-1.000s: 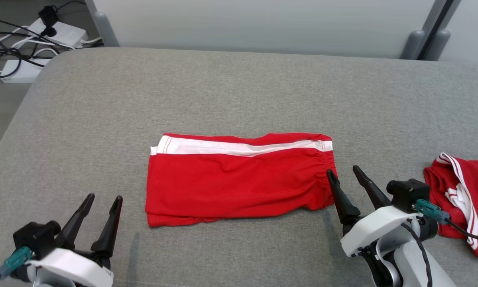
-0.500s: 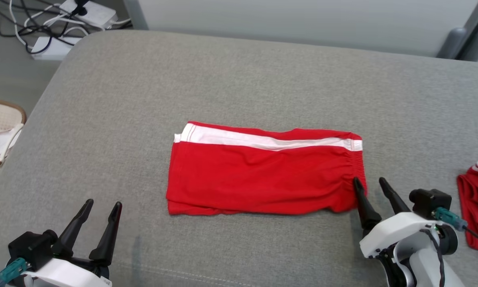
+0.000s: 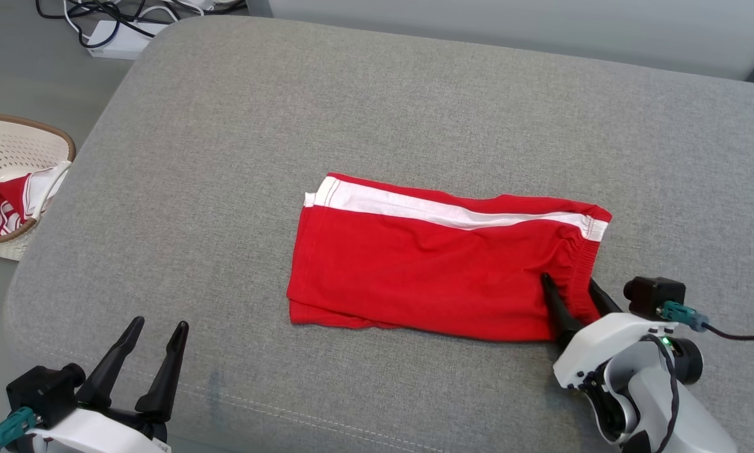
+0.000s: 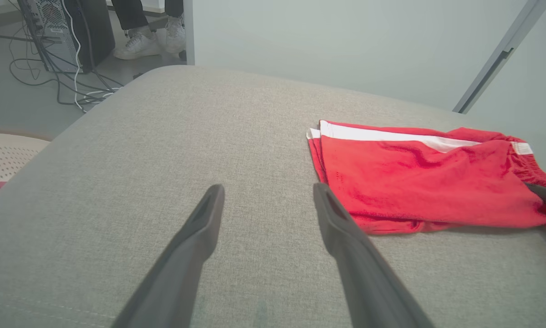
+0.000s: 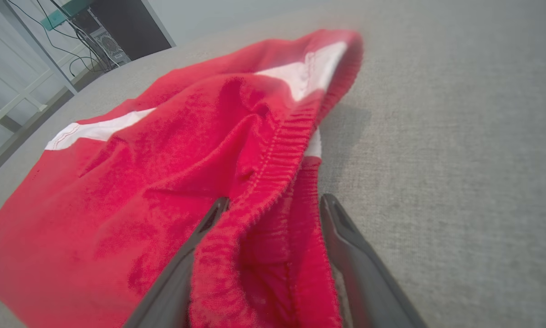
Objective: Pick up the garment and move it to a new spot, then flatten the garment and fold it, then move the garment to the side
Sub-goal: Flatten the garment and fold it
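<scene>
Head view: red fabric shorts with a white stripe (image 3: pixel 439 270) lie folded mid grey upholstered cushion (image 3: pixel 351 94), so only the move aside looks left. Right gripper (image 3: pixel 568 280) straddles the waistband (image 5: pixel 273 173), jaws wide, nothing clamped; left gripper (image 3: pixel 160 323) spread, empty.

The scene was lit brightly and evenly by soft light from above. Only weak shadows were cast on the grey cushion (image 3: pixel 414 94): a thin dark line under the near edge of the garment (image 3: pixel 427 270) and a pale smear beside the left gripper (image 3: pixel 161 323). In the right wrist view the nearest cloth and the fingers (image 5: pixel 361 264) were blurred and looked stretched toward the bottom edge.
</scene>
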{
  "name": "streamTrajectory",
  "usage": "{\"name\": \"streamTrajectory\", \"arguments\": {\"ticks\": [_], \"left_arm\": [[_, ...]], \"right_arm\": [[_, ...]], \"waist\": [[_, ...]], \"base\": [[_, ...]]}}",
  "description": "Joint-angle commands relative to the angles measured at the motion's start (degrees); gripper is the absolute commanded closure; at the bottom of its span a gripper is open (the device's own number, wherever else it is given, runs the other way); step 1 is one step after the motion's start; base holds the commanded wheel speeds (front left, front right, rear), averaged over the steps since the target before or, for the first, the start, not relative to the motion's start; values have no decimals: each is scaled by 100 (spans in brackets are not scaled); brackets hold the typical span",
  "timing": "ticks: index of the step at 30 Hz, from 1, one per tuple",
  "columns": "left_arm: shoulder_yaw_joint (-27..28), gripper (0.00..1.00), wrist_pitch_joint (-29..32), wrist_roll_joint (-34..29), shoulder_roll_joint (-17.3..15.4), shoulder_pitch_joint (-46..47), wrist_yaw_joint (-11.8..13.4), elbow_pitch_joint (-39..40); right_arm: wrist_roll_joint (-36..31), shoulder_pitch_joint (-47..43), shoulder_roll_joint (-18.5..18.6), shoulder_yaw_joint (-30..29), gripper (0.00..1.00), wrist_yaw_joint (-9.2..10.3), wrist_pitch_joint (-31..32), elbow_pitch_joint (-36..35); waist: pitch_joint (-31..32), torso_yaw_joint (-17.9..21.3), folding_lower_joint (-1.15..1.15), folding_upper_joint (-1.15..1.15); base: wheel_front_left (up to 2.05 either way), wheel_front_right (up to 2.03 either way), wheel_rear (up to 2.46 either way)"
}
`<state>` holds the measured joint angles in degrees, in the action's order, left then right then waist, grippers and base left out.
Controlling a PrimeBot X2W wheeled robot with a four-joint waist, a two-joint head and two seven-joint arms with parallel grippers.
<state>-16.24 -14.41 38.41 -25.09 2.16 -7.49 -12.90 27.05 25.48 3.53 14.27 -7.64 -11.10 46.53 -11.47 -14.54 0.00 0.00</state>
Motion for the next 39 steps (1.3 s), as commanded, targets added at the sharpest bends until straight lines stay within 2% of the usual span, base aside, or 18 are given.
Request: {"name": "streamTrajectory", "arguments": {"ticks": [1, 12, 15, 16, 17, 18, 19, 23, 24, 26, 27, 32, 39], "left_arm": [[204, 0, -59, 48, -233, 242, 0, 99], [108, 0, -59, 97, -194, 287, 0, 53], [95, 0, -59, 123, -193, 304, 0, 53], [98, 0, -59, 127, -193, 304, 0, 56], [100, 0, -59, 128, -192, 300, 0, 55], [106, 0, -59, 139, -183, 296, 0, 53], [115, 0, -59, 146, -179, 289, 0, 48], [114, 0, -59, 186, -150, 244, 0, 4], [108, 0, -59, 191, -150, 239, 0, -12], [91, 0, -59, 183, -141, 233, 0, -20], [79, 0, -59, 179, -139, 233, 0, -15], [41, 0, -59, 181, -141, 236, 0, 41], [57, 0, -59, 157, -89, 170, 0, 103]], "right_arm": [[141, 149, -66, 305, 0, 15, 25, 85], [711, 483, -66, 948, 0, 15, 399, 779], [737, 616, -66, 956, 36, 15, 397, 1126], [734, 662, -66, 947, 38, 15, 394, 1254], [724, 722, -66, 940, 36, 15, 354, 1353], [741, 775, -66, 942, 15, 15, 308, 1411], [763, 826, -66, 931, 0, 15, 245, 1469], [776, 969, -66, 1028, 0, 15, 172, 1705], [803, 979, -66, 1093, 33, 15, 208, 1720], [889, 993, -66, 1197, 85, 15, 266, 1722], [936, 995, -66, 1246, 100, 15, 283, 1713], [1044, 1096, -66, 1280, 100, 15, 65, 1811], [882, 1402, -66, 906, 100, 15, -323, 2244]], "waist": [[4, -9, 0, 0], [22, -92, 0, 0], [38, -120, 0, 0], [50, -125, 0, 0], [58, -124, 0, 0], [66, -120, 0, 0], [77, -112, 0, 0], [114, -69, 0, 0], [119, -56, 0, 0], [127, -30, 0, 0], [131, -18, 0, 0], [158, 69, 0, 0], [234, 263, 0, 0]], "base": [[0, 0, 0], [0, 0, 0], [0, 0, 0], [0, 0, 0], [0, 0, 0], [0, 0, 0], [0, 0, 0], [0, 0, 0], [0, 0, 0], [0, 0, 0], [0, 0, 0], [0, 0, 0], [0, 0, 0]]}}
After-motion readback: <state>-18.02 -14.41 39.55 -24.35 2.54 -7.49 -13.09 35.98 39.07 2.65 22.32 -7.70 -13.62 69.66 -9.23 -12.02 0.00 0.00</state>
